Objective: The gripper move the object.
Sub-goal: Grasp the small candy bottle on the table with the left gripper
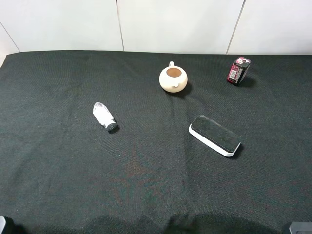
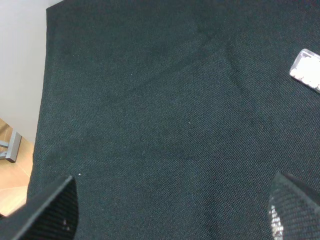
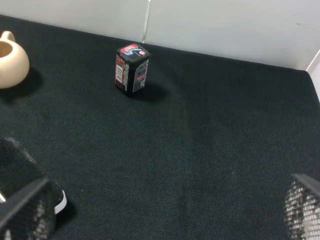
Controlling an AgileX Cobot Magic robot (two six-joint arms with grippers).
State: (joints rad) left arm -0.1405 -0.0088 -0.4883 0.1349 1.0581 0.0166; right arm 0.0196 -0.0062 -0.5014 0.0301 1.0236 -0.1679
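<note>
The bottle (image 1: 104,116) lay on its side on the surface (image 1: 58,170), left of centre. The left gripper (image 2: 172,207) and right gripper (image 3: 165,210) were both released and empty. The step called for the left gripper to straddle the body crosswise, since it would likely roll.

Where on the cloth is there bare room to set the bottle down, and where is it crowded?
Widest: the near cloth in front of the bottle and eraser. Also bare: the far left, left of the teapot, and the lane between bottle and eraser. Most crowded: far right, where teapot, box and eraser stand closest.
</note>
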